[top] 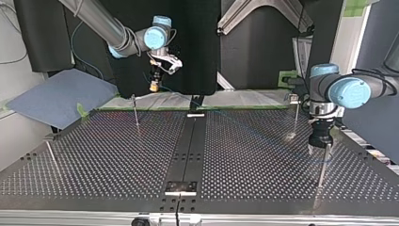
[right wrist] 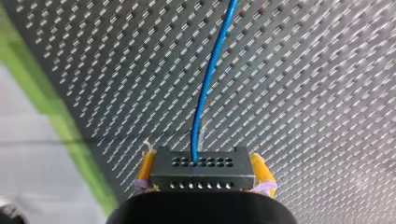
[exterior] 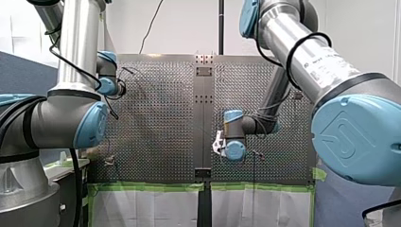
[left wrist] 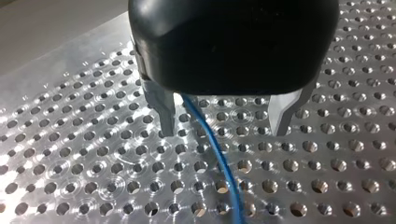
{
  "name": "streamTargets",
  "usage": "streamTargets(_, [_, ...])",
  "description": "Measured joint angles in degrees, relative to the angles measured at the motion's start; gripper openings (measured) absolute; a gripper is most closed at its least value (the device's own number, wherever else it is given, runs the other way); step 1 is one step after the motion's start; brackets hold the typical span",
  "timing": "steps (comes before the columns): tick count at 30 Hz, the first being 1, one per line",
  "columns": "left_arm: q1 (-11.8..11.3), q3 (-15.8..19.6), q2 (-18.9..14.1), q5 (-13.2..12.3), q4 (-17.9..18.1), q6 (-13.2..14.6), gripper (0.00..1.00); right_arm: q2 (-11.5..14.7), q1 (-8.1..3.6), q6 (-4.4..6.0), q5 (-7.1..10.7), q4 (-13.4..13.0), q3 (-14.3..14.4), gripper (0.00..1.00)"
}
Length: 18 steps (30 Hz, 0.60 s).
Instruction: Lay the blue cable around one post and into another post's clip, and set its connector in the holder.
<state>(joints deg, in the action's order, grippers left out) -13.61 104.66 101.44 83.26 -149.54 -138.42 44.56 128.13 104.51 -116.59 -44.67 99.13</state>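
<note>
Two arms (top: 350, 89) (top: 101, 26), two grippers (left wrist: 224, 131) (right wrist: 201, 161), one blue cable (right wrist: 208, 79), one connector (right wrist: 201, 172), four posts (top: 136, 115) (top: 51, 155) (top: 295, 117) (top: 323, 167).

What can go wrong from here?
1. The blue cable runs loose between the open fingers of my left gripper: it may slip out.
2. Top view: that gripper hangs close by a post, so a bump seems possible.
3. My right gripper pinches the connector by its ends: a cable tug could twist it.

connector (right wrist: 201, 169): dark grey block, two rows of holes, held aloft.
blue cable (right wrist: 208, 79): thin, leaves the connector's upper row, curving away.
posts (top: 136, 113): slim, upright, well apart.
</note>
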Motion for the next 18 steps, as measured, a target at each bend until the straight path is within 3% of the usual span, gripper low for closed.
streamTargets(8, [-0.23,0.00,0.01,0.01,-0.05,0.02,0.99,-3.89,-0.68,3.29,-3.21,-3.92,3.92,0.00])
streamTargets(13, [-0.30,0.00,0.01,-0.04,-0.12,0.08,0.99,-6.58,-2.60,3.58,-2.60,-6.61,6.61,0.00])
streamTargets(18, [-0.32,0.00,0.01,-0.05,-0.14,0.09,0.99,-8.74,-4.67,2.88,-0.75,-8.77,8.77,0.00])
